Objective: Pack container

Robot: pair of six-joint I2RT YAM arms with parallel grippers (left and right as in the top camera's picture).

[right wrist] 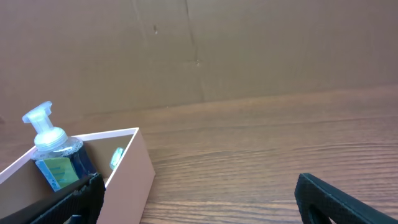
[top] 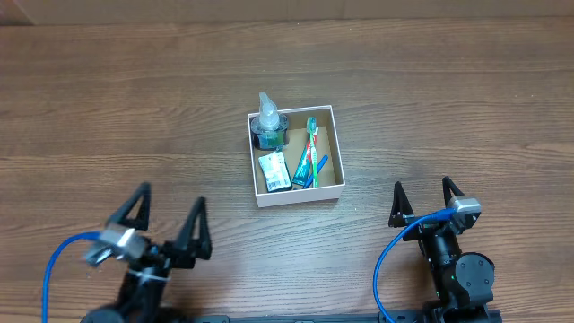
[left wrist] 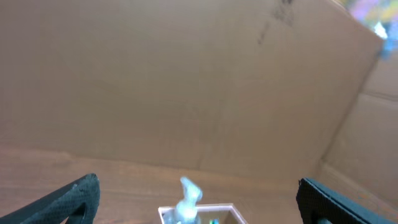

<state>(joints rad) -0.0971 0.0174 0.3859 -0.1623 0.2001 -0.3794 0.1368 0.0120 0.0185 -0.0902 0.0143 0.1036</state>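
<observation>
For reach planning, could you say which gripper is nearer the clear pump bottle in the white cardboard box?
Left. Seen overhead, the left gripper sits below-left of the clear pump bottle; the right gripper, farther, below-right.

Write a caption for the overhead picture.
Both open, left gripper and right gripper are near a container holding a pump bottle and toothbrush.

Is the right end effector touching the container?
Apart. The overhead view shows bare table between the right end effector and the container.

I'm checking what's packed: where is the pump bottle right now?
In the overhead view the pump bottle stands in the far left corner of the container, just behind a small white and light-blue packet and left of the green toothbrush.
</observation>
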